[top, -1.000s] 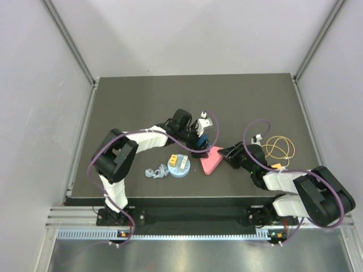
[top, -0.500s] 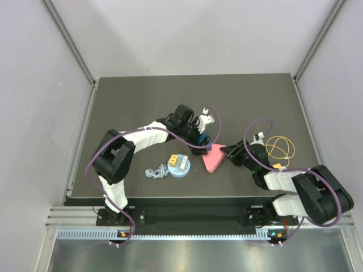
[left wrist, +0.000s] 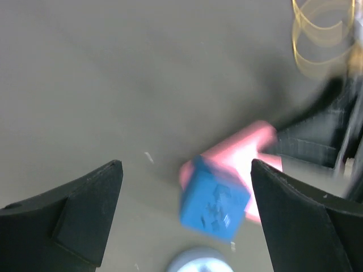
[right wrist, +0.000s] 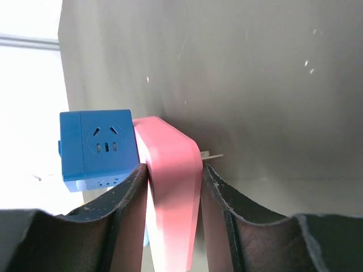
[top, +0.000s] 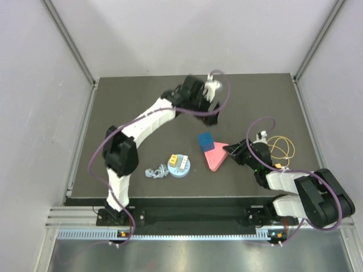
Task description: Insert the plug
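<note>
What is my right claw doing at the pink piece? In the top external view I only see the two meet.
Observer: The right wrist view shows the right claw shut on the pink piece, with one finger on each flat side.
Operator: Which face of the blue cube has the sockets?
Observer: The face turned toward the right wrist camera has the slots. The cube is plugged into the pink piece.
Operator: Is the left claw carrying anything?
Observer: No. The left wrist view shows the left claw wide open and empty. The cube lies below it, untouched.
</note>
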